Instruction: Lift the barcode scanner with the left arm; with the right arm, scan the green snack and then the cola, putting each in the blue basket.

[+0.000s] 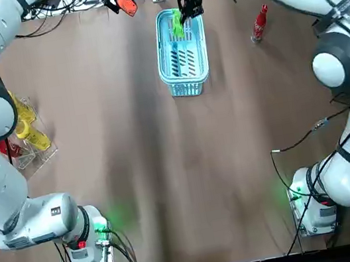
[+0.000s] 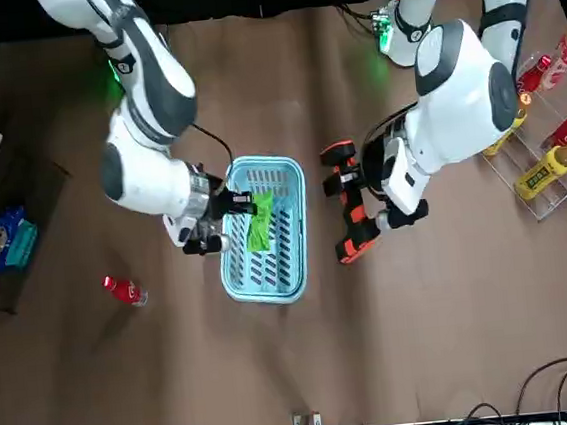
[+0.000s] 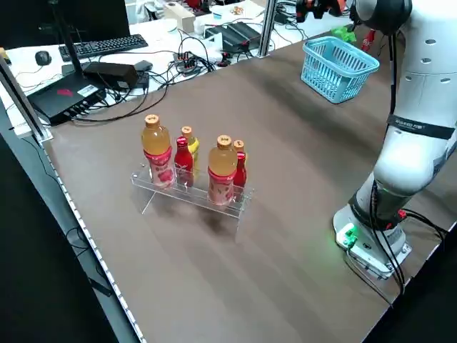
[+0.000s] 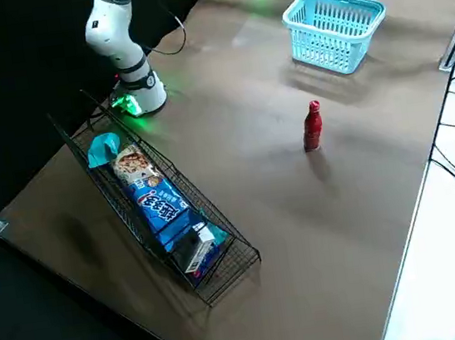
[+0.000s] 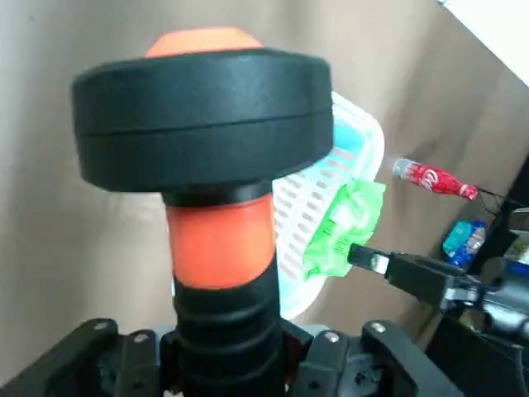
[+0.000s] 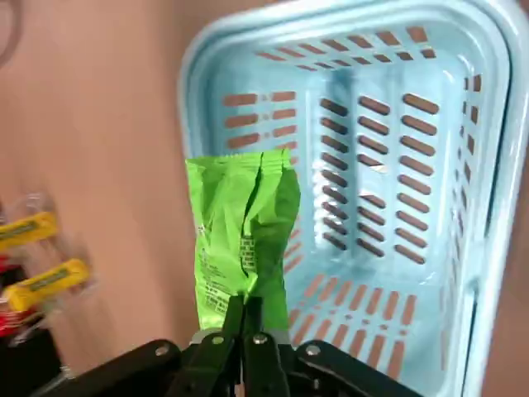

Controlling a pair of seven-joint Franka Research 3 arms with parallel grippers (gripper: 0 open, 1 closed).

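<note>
Right fingers (image 6: 235, 316) pinch green snack (image 6: 244, 236) over blue basket (image 6: 489, 165); left fingers (image 5: 116, 360) grip barcode scanner (image 5: 219, 240) beside it; cola (image 1: 259, 23) stands apart

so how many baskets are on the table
2: the blue basket at the table's far middle, and a black wire basket holding snack packs at the robot's right edge.

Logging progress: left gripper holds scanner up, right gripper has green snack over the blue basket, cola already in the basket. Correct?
No. The cola is not in the blue basket; it stands on the table apart from it, per the top view. Rest holds: left gripper holds the scanner up, right gripper has the green snack over the basket.
</note>
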